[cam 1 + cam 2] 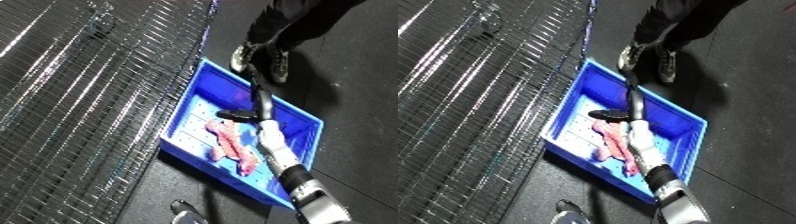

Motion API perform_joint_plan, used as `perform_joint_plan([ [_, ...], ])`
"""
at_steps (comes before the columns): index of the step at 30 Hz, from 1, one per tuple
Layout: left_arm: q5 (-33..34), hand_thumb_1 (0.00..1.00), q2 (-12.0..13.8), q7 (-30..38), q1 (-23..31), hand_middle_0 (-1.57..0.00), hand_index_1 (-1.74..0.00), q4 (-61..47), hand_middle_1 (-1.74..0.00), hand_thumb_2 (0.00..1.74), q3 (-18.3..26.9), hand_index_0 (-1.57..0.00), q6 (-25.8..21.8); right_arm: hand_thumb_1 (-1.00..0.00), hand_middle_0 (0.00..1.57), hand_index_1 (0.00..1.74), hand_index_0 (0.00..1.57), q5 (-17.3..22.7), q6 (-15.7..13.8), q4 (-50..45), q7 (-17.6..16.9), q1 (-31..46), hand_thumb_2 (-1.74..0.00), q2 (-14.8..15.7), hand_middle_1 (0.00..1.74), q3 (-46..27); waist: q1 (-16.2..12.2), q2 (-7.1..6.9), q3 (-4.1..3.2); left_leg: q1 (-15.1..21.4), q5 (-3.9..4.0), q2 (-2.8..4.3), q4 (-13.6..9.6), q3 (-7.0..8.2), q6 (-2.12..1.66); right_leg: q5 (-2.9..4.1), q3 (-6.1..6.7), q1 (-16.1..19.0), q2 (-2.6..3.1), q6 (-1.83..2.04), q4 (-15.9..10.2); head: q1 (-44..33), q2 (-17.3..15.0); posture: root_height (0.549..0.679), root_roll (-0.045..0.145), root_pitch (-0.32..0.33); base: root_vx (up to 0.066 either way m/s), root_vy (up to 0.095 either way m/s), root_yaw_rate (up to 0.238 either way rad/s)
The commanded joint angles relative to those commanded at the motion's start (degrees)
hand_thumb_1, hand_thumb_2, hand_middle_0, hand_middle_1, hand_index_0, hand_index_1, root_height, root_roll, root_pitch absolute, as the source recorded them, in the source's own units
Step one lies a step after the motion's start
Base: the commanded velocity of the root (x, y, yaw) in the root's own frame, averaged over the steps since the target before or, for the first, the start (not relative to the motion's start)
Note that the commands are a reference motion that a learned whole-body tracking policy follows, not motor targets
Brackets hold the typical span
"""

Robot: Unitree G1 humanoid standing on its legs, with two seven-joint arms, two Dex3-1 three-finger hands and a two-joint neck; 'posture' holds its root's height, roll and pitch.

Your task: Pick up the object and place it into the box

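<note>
A wire shelf [80, 85] of shiny metal rods fills the left side of both views, and the dark floor [355, 100] takes the rest. On the floor, against the shelf's edge, sits one blue bin [200, 95], rectangular and tilted in the picture, with small holes in its base. One pink object [233, 145], long, lumpy and soft-looking, lies on the bin's floor toward the near half; what it is cannot be made out.

One white and silver forearm [282, 155] comes in from the lower right and reaches over the bin. Its black right robot hand [258, 107] is stretched out above the bin's middle, past the far end of the pink object and apart from it, so the object lies beneath the forearm and wrist and not in the grasp. The long fingers [259, 90] run straight toward the bin's far wall, while the thumb [233, 114] sticks out sideways to the left; the robot hand is spread apart and grips nothing. Whether its fingertips touch the bin wall cannot be told.

At the lower edge a small grey and black part [185, 212] shows, cut off by the frame, too little to tell what it is; the left robot hand cannot be identified in either view.
</note>
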Motion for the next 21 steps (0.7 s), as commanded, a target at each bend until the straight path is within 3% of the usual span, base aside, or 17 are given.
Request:
perform_joint_plan([
  [8,0.39,1.00,-0.67,-0.65,1.68,-1.57,-1.74,-0.92,-1.74,1.74,0.96,-1.57,1.49,0.00,0.00,0.00,0.00,-8.73,1.37,-14.82,1.62,2.78,0.00,2.50,0.00,3.55,1.10,-1.39,0.05,-0.26,-0.01,0.42,0.44,-0.30,0.15,-0.62,-0.10,-0.18,0.36,-0.10,0.80,-5.10,1.17,0.649,0.091,-0.117,-0.002,-0.011,0.031],
  [13,0.63,1.00,-0.72,-1.24,2.59,-1.57,-1.74,-1.81,-1.74,1.74,1.31,-1.57,2.57,0.00,0.00,0.00,0.00,-14.13,3.04,-23.20,4.39,3.99,0.00,2.65,0.00,6.91,2.48,-2.33,-0.03,-0.51,0.06,0.56,0.83,-0.80,0.21,-1.13,-0.45,0.05,0.58,-0.14,1.40,-10.29,0.90,0.647,0.087,-0.123,0.003,-0.018,0.081],
  [20,1.05,1.00,-0.14,-1.68,2.64,-1.57,-1.74,-2.10,-1.74,1.74,1.11,-1.57,3.45,0.00,0.00,0.00,0.00,-17.41,4.56,-28.01,7.15,3.12,0.00,1.95,0.00,11.71,4.73,-3.95,-0.05,-1.15,0.32,0.75,1.44,-1.83,0.31,-1.62,-1.13,0.30,0.82,-0.12,2.24,-20.16,-0.46,0.645,0.079,-0.132,-0.004,-0.029,0.131],
  [21,1.22,1.00,-0.08,-1.67,2.43,-1.57,-1.74,-1.95,-1.74,1.74,0.94,-1.57,3.55,0.00,0.00,0.00,0.00,-17.73,4.70,-28.16,7.38,2.75,0.00,1.81,0.00,12.42,5.10,-4.18,-0.05,-1.27,0.39,0.77,1.48,-2.03,0.32,-1.68,-1.25,0.31,0.87,-0.12,2.36,-25.41,-0.33,0.645,0.078,-0.133,-0.007,-0.034,0.160],
])
